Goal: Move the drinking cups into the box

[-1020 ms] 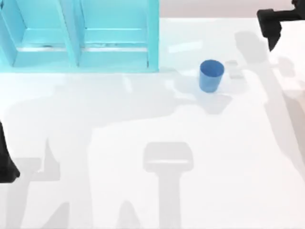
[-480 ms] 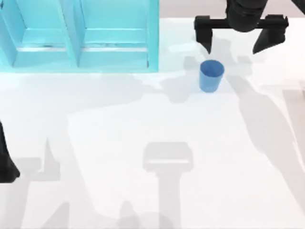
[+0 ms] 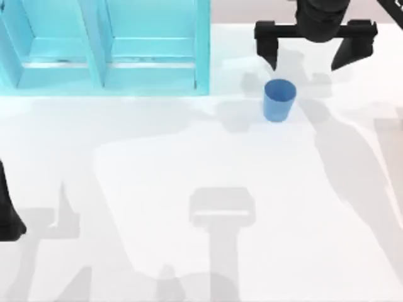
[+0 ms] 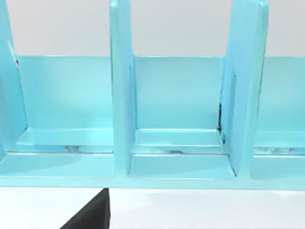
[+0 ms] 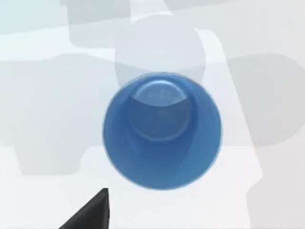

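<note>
A bright blue drinking cup stands upright on the white table, right of the box. From straight above, the right wrist view looks into the blue cup, whose inside holds nothing. My right gripper hangs open just behind the cup and slightly to its right, its two dark fingers spread wide and touching nothing. The turquoise box with upright dividers sits at the back left. The left wrist view faces the box and its open compartments. My left arm is parked at the table's left edge.
The white table stretches broad and bare in front of the box and the cup. Soft shadows of the arms lie across it. The box's right wall stands a short way left of the cup.
My right gripper has swung in from the far right corner to hang behind the blue cup, then shifted only slightly. The cup and the left arm have not moved.
</note>
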`<state>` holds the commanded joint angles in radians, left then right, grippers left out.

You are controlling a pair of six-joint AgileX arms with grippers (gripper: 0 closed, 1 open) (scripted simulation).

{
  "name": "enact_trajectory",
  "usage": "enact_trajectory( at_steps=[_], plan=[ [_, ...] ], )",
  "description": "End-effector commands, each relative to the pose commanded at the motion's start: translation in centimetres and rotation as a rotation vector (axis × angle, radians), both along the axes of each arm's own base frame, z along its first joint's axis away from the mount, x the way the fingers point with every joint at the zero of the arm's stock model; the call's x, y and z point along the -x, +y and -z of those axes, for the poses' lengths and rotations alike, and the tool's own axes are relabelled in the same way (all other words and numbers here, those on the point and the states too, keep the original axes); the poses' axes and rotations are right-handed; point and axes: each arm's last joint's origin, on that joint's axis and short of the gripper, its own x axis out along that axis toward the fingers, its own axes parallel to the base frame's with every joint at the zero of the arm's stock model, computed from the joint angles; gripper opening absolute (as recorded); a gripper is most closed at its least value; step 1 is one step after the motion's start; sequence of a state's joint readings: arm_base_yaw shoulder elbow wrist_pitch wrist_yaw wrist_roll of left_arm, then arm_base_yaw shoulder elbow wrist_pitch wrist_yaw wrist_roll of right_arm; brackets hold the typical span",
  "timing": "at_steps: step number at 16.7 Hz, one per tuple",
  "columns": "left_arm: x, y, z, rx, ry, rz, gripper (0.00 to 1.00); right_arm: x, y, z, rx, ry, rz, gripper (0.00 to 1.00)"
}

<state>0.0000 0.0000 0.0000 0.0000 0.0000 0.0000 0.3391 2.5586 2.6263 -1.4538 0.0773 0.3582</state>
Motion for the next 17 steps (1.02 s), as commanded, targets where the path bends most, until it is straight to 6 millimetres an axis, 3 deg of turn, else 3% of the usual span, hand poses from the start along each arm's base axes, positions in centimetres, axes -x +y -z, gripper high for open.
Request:
enact_trajectory(
  at_steps=[7, 13, 17],
  plan=[
    [0.0, 0.0, 0.0, 0.0, 0.0, 0.0, 1.0, -2.0, 0.6, 4.2, 0.0, -0.002, -0.001, 1.0],
    [0.0, 0.0, 0.0, 0.0, 0.0, 0.0, 1.0, -1.6, 0.1, 8.3, -0.001, -0.004, -0.001, 1.0],
    [0.0, 0.0, 0.0, 0.0, 0.0, 0.0, 1.0, -1.4, -0.1, 9.1, -0.001, -0.003, -0.001, 1.0]
  ],
)
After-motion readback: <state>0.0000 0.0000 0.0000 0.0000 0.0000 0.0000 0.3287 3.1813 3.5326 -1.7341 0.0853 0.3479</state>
